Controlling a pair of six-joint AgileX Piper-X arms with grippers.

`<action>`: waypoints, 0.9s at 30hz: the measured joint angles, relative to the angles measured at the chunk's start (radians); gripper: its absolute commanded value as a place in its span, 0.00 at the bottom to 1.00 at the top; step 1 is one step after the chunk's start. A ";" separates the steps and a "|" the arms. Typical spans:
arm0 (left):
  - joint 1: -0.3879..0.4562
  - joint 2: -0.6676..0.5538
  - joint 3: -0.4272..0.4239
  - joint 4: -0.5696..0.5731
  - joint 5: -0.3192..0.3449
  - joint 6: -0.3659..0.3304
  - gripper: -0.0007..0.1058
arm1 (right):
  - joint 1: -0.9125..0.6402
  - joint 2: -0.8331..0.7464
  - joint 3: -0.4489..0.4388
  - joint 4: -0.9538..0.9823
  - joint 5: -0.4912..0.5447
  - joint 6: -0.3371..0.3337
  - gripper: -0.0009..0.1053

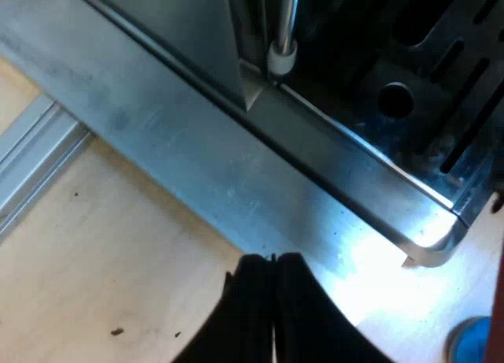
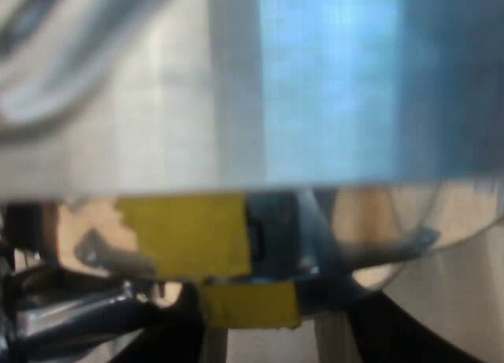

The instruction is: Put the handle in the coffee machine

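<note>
Steel machine [image 1: 236, 182]: the espresso machine's brushed base runs across the pale wooden counter [image 1: 118, 261]. Its slotted drip tray [image 1: 441, 103] lies behind the front lip, and a steam wand [image 1: 281, 56] with a white tip hangs just over the tray's edge.

Left gripper [image 1: 273, 259]: the black fingers are pressed together with nothing between them, low over the counter and just before the machine's front lip. I judge it is parked empty there to leave the machine's front free for the other arm.

Right gripper [image 2: 276, 343]: it is close up against a bright steel face of the machine, with yellow tape [image 2: 185, 237] just ahead. I cannot tell whether it grips anything.

Holder [image 2: 75, 316]: this is probably the shiny metal shape low beside the tape, under the steel face. The blur leaves it unsettled, and I cannot tell whether it is seated in the machine.

Blue object [image 1: 472, 339]: a rounded blue thing stands on the counter near the drip tray's corner, apart from the base. It may be the tamper, set aside where it blocks nothing.

Rail [image 1: 31, 150]: an aluminium strip lies on the counter and meets the machine's base.

Step in hand: the right wrist is very near the machine, so I judge the holder is being offered up to its front. Locking would then need a lift into the socket and a turn.
</note>
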 measured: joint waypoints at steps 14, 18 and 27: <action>-0.001 0.000 0.000 0.061 0.053 0.000 0.01 | 0.000 0.000 0.000 0.000 0.000 0.000 0.29; -0.001 0.000 0.000 0.061 0.061 0.000 0.01 | 0.000 0.000 0.000 0.000 0.000 0.000 0.29; -0.001 0.000 0.000 0.142 0.109 0.000 0.01 | 0.000 0.000 0.000 0.000 0.000 0.000 0.29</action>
